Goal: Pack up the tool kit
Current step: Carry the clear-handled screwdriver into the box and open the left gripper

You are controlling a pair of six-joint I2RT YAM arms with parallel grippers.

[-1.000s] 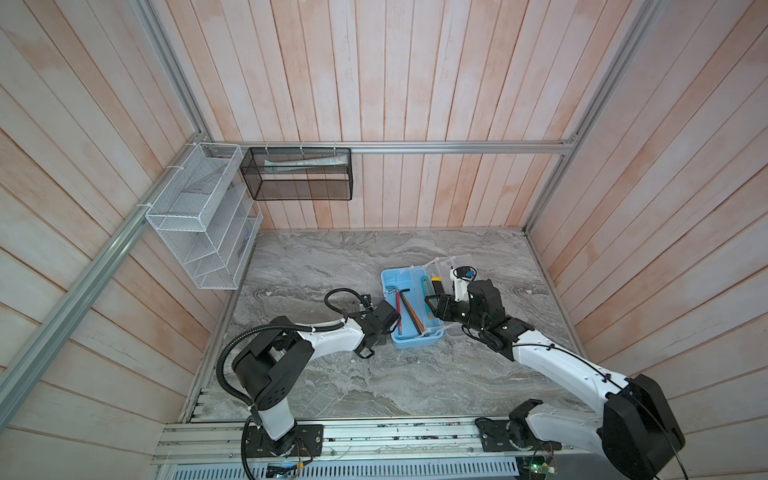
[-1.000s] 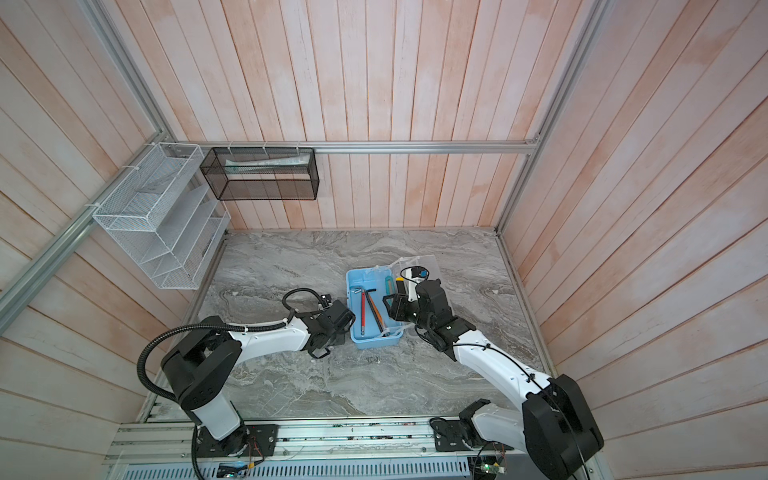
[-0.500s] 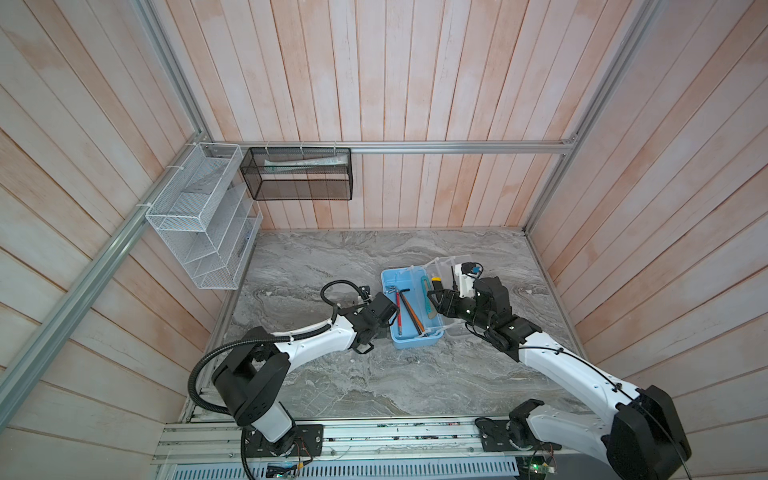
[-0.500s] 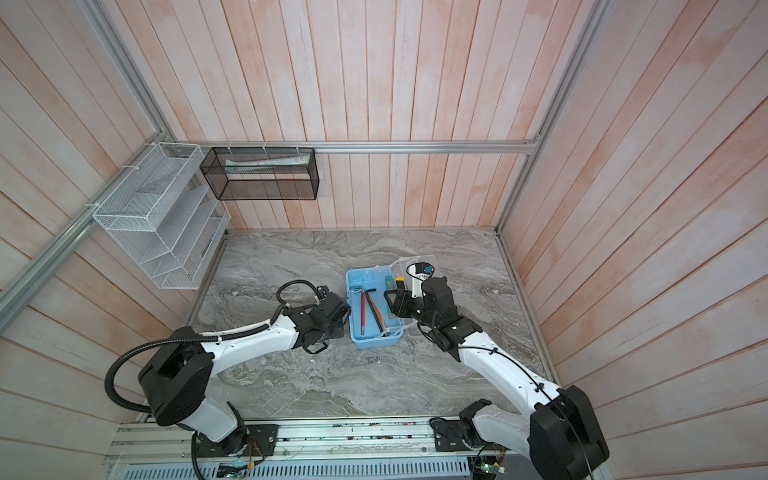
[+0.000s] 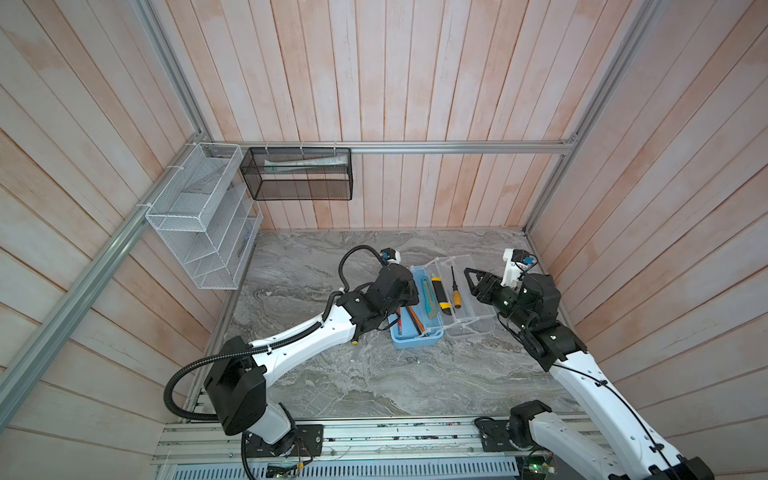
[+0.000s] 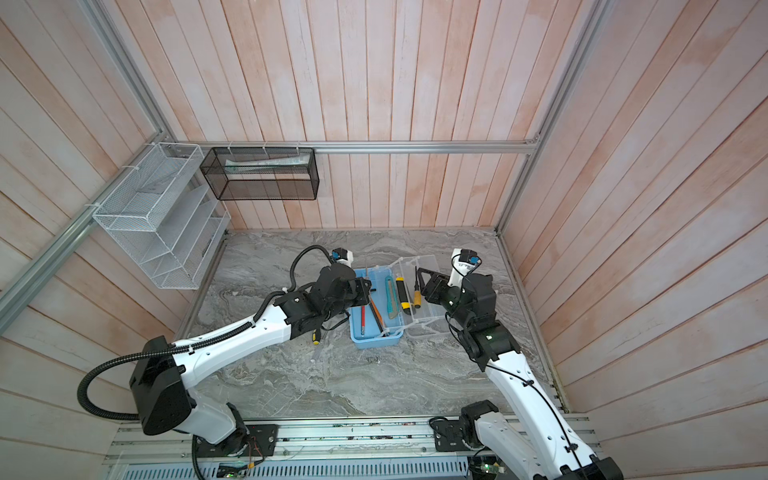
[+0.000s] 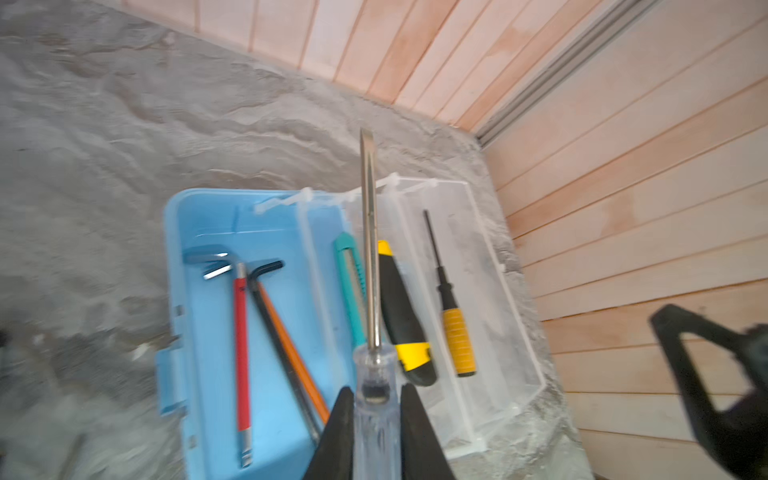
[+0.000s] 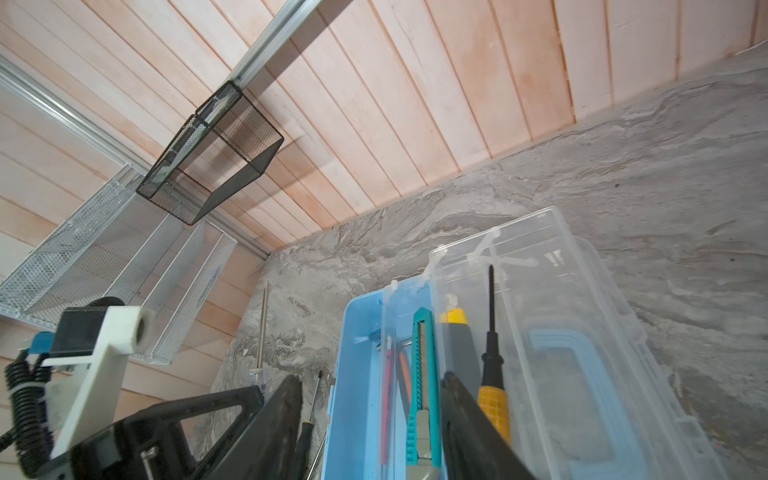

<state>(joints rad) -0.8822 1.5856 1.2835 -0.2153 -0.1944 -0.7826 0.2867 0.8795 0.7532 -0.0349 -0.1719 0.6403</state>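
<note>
Currently the left gripper (image 7: 377,390) is pinching a flat-blade screwdriver with a clear plastic handle (image 7: 376,372). Both black fingers (image 7: 338,432) press against the handle, and in the left wrist view the steel blade points out over the open kit. In both top views this gripper hangs over the left long wall of the light blue plastic tool box (image 5: 413,343). The box sits right of the middle of the grey marble-patterned surface (image 5: 374,386), closer to the right edge than to the left.

Inside the blue base lie a red-handled metal tool (image 7: 242,345), a black hex key (image 7: 266,267) and a thin orange rod (image 7: 289,345); the last two lie close against each other. The clear plastic tray (image 7: 486,249) is folded out on the box's right side. It holds a teal utility knife (image 7: 351,282) and a black-and-yellow utility knife (image 7: 401,311) side by side. In the next compartment lies a small screwdriver with a yellow ribbed handle and black shaft (image 7: 457,340).

The right gripper (image 8: 370,378) is spread, with nothing between its fingers. In both top views it is held over the right part of the clear tray, toward the right edge of the surface. A dark-handled screwdriver (image 8: 303,444) lies on the surface just beside the box's left wall, partly under the left arm.
</note>
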